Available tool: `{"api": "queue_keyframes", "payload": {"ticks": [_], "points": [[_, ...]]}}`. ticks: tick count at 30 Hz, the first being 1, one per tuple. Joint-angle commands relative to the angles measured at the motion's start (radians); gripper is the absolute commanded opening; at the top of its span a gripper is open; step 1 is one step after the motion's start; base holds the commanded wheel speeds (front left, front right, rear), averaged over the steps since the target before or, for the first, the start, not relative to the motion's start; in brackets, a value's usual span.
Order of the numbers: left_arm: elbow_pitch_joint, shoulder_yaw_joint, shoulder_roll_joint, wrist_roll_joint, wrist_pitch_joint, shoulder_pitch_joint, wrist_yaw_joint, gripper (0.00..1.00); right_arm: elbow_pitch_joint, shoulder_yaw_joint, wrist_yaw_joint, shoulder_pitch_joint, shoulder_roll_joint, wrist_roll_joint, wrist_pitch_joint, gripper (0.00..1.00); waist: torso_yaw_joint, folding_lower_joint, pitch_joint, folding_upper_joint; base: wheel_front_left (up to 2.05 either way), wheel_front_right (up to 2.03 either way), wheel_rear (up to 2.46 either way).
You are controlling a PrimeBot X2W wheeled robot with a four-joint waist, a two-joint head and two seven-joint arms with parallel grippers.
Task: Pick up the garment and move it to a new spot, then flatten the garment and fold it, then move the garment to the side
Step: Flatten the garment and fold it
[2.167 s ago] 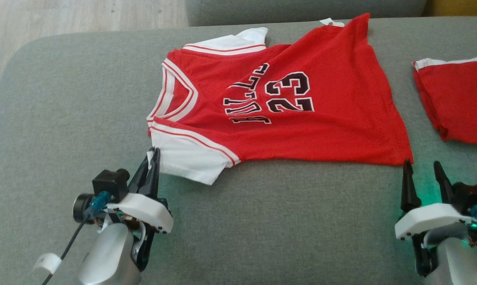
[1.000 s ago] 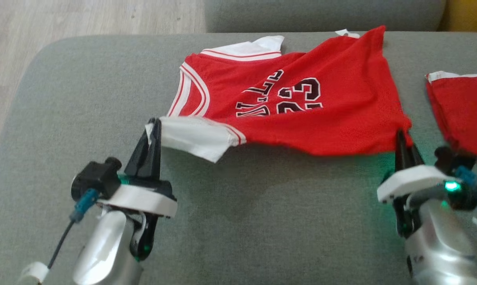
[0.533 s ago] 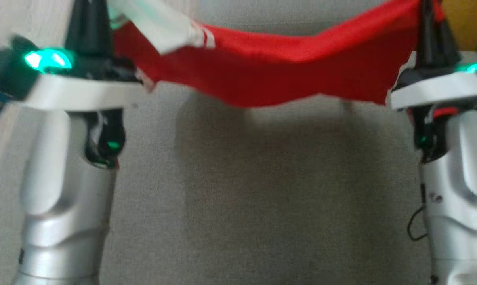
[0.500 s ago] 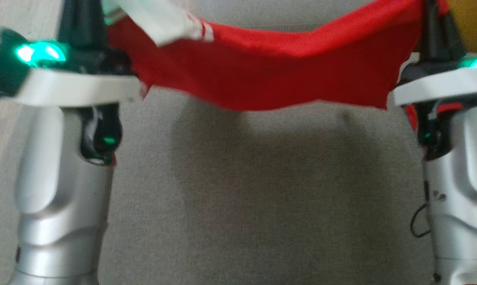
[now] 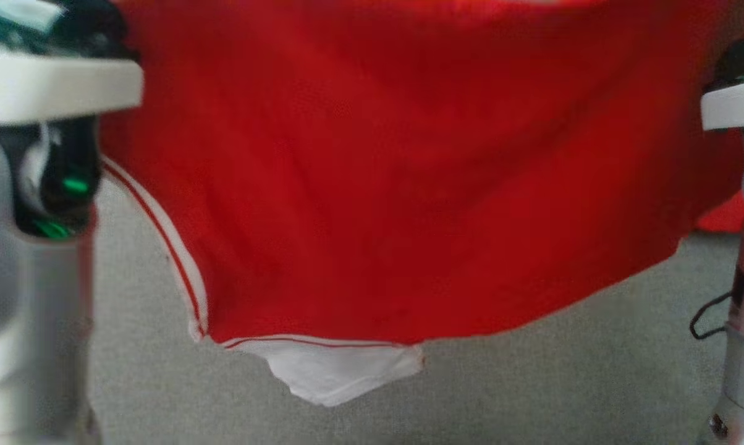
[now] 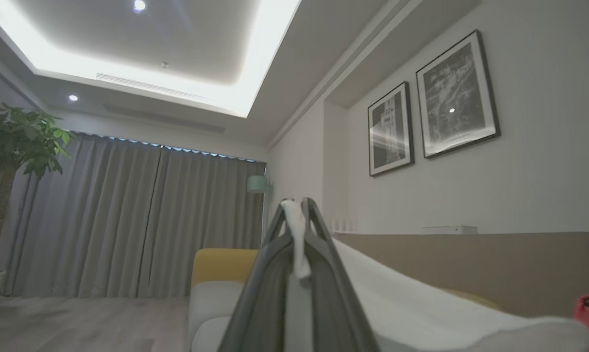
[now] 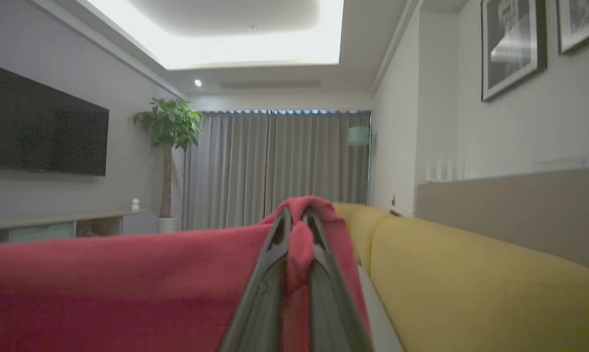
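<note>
Head view has your jersey (image 5: 372, 185) hanging in the air, spread wide over the grey cushion (image 5: 532, 383). Your left gripper (image 6: 295, 208) is pinching white sleeve cloth, your right gripper (image 7: 297, 215) a red corner. Judging by that, the pick-up is done; you've yet to set it down, flatten, fold and shift it aside. The low white flap (image 5: 341, 371) dangles nearest the cushion, which lies bare beneath for laying out.

Grey upholstered seat (image 5: 532, 383), a patch of red cloth (image 5: 721, 219) lying at its right.
</note>
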Motion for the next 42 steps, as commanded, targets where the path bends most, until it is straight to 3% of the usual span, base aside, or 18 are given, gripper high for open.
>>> {"api": "queue_keyframes", "payload": {"ticks": [1,5,8,12,16,20,27,37,42], "points": [[-0.011,0.041,0.051,0.007,0.016,-0.080,-0.001,0.00,-0.026,0.014,-0.002,-0.046,0.022,0.010,0.022,0.00,-0.011,0.0001,0.071,-0.0001,0.00,0.00,0.00],[0.138,0.039,0.111,0.016,0.034,-0.213,-0.040,0.00,0.089,-0.004,-0.002,-0.192,0.050,0.040,0.079,0.00,-0.022,0.0001,0.196,-0.0001,0.00,0.00,0.00],[0.294,0.022,0.156,0.053,-0.012,-0.358,-0.064,0.00,0.244,0.037,-0.002,-0.362,0.026,-0.011,0.055,0.00,-0.021,0.0001,0.283,-0.0001,0.00,0.00,0.00],[0.527,0.015,0.181,0.103,-0.119,-0.566,-0.072,0.00,0.510,0.080,-0.002,-0.616,0.016,-0.087,-0.062,0.00,-0.017,0.0001,0.349,-0.0001,0.00,0.00,0.00],[0.717,0.009,0.180,0.151,-0.248,-0.751,-0.070,0.00,0.737,0.011,-0.002,-0.815,0.032,-0.187,-0.223,0.00,-0.002,0.0001,0.376,-0.0001,0.00,0.00,0.00],[0.849,-0.025,0.158,0.175,-0.347,-0.834,-0.076,0.00,0.904,-0.062,-0.002,-0.900,0.046,-0.265,-0.353,0.00,0.020,0.0001,0.384,-0.0001,0.00,0.00,0.00],[0.970,-0.166,0.122,0.181,-0.414,-0.712,-0.090,0.00,1.142,-0.102,-0.002,-0.825,0.048,-0.331,-0.425,0.00,0.046,0.0001,0.372,-0.0001,0.00,0.00,0.00],[0.980,-0.357,0.139,0.074,-0.430,-0.345,-0.091,0.00,1.397,-0.037,-0.002,-0.641,-0.026,-0.395,-0.329,0.00,0.080,0.0001,0.289,-0.0001,0.00,0.00,0.00],[0.953,-0.434,0.173,0.013,-0.431,-0.190,-0.091,0.00,1.453,0.028,-0.002,-0.548,-0.062,-0.382,-0.281,0.00,0.090,0.0001,0.224,-0.0001,0.00,0.00,0.00]]}}
